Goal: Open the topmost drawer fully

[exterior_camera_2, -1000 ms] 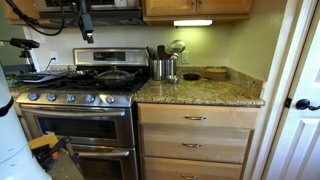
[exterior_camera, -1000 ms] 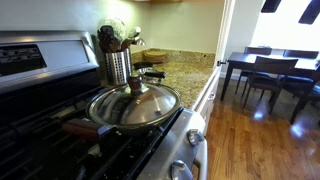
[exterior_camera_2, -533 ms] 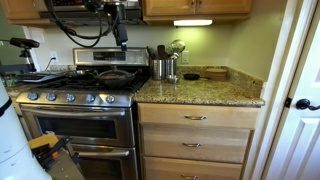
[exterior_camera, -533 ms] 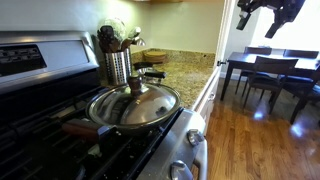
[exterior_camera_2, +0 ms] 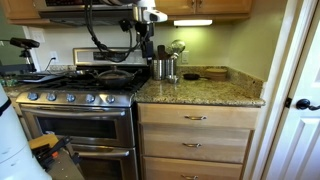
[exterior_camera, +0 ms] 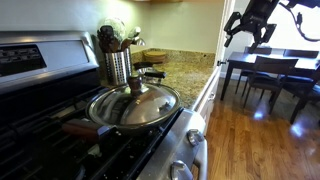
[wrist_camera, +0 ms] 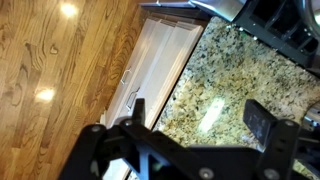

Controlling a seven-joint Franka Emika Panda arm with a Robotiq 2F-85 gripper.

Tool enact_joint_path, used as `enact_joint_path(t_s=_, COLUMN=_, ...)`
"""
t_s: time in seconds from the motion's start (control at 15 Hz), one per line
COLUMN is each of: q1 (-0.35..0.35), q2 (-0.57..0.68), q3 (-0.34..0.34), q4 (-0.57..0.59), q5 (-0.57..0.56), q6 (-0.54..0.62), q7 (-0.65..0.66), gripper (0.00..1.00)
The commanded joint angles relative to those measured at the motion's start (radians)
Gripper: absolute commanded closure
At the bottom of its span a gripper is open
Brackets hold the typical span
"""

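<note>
The topmost drawer is a wide shallow light wood front with a metal handle, just under the granite counter. It is shut, so its inside is hidden. In the wrist view its pale front shows from above, beside the counter edge. My gripper hangs high above the counter. It is open and empty. It also shows in an exterior view at the top right. In the wrist view the gripper has its fingers spread over granite.
A steel stove with knobs stands beside the drawers. A lidded pan sits on a burner. A steel utensil holder and a small dark pan are on the counter. A dining table stands over a wood floor. A white door stands beside the cabinet.
My arm has swung from above the stove's far side towards the counter and come lower. The drawer has stayed shut.
</note>
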Motion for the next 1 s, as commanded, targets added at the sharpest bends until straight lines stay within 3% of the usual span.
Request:
enact_joint_path(t_s=0.0, q1=-0.013, q2=0.072, q3=-0.024, q4=0.076, q5=-0.036, q6=-0.022, q7=0.057, gripper=0.00)
enact_joint_path(t_s=0.07, q1=0.005, q2=0.051, q3=-0.030, q4=0.039, q5=-0.014, q6=-0.001, q7=0.012, gripper=0.00)
enact_joint_path(t_s=0.53, q1=0.002, q2=0.077, q3=-0.036, q4=0.068, q5=-0.020, q6=-0.003, q7=0.027, gripper=0.00)
enact_joint_path(t_s=0.93, q1=-0.027, q2=0.224, q3=-0.084, q4=0.146, q5=-0.013, q6=0.050, q7=0.046, gripper=0.00)
